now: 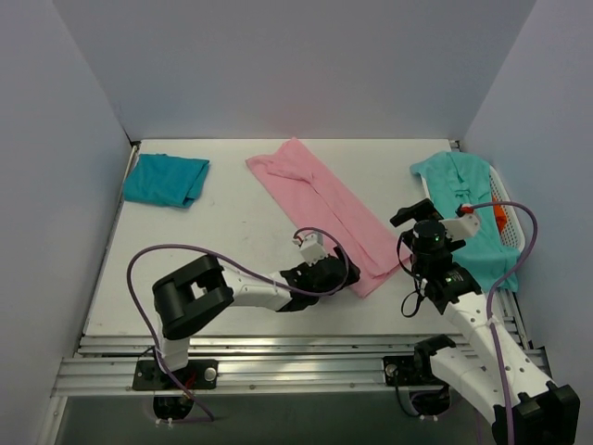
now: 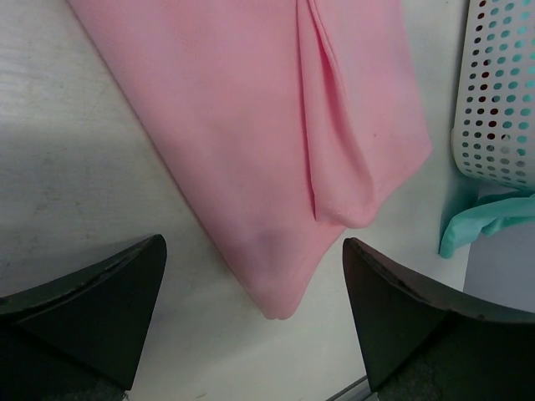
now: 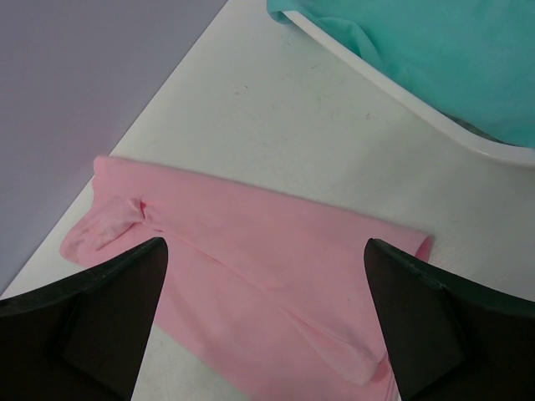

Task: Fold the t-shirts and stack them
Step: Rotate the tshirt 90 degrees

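- The pink t-shirt (image 1: 324,209) lay on the white counter (image 1: 232,241) as a long, narrow folded strip. It ran on a diagonal from the far middle down toward the near right.
- The left tool (image 2: 252,242) sat low at the strip's near end with its jaws spread wide and nothing in them.
- In the left wrist view, the rounded near corner of the pink cloth reached in between the two dark fingers (image 2: 109,301). Bare counter showed on either side of it, and neither finger touched the cloth.
- A lengthwise fold ridge ran along the pink strip on the side toward the white laundry basket (image 2: 501,92).
- The right tool (image 3: 263,242) was held above the counter just right of the pink strip's near end. It was also released and wide, gripping nothing.
- The right wrist view looked down along the strip from there. The pink cloth lay across the gap between the fingers, with a bunched, knotted-looking end toward the wall.
- The aqua-green t-shirt (image 1: 463,199) was draped loosely over the basket at the right edge of the counter. It lay just beside the right tool but apart from it.
- The darker teal t-shirt (image 1: 165,179) lay folded flat in the far left corner of the counter, well apart from both tools and from the pink one.
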You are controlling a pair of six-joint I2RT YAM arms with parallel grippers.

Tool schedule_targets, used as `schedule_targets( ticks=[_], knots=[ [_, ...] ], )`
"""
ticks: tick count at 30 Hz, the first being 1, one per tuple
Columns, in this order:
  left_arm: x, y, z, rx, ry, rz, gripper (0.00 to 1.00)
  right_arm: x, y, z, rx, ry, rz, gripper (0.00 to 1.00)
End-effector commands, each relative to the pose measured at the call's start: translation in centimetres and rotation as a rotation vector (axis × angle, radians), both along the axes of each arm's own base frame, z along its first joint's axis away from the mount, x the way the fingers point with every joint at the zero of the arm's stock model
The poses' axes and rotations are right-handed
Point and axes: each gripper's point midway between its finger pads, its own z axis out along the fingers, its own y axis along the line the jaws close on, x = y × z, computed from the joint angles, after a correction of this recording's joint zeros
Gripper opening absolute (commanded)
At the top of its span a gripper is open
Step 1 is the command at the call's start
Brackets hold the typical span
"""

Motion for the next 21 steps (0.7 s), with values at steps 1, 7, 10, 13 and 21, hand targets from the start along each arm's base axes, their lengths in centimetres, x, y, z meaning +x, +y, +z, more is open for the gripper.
schedule_targets(
  ticks=[1, 7, 10, 13, 21],
  knots=[
    [1.1, -1.7, 0.3, -0.046, -0.002, -0.007, 0.95, 0.3, -0.4, 0.5, -0.012, -0.013, -0.033, 1.0],
    [1.5, -3.3, -2.0, -0.071, 0.043, -0.057, 0.73, 0.4, -0.4, 0.3, -0.016, -0.007, -0.037, 1.0],
    [1.5, -3.8, -2.8, -0.077, 0.055, -0.075, 0.35, 0.3, -0.5, 0.4, -0.02, -0.011, -0.04, 1.0],
    [1.7, -3.5, -3.2, -0.067, 0.066, -0.075, 0.02, 0.3, -0.6, 0.4, -0.023, -0.011, -0.044, 1.0],
    [4.2, 5.8, -3.1, -0.011, 0.031, 0.071, 0.02, 0.4, -0.5, 0.4, -0.024, -0.01, -0.04, 1.0]
  ],
)
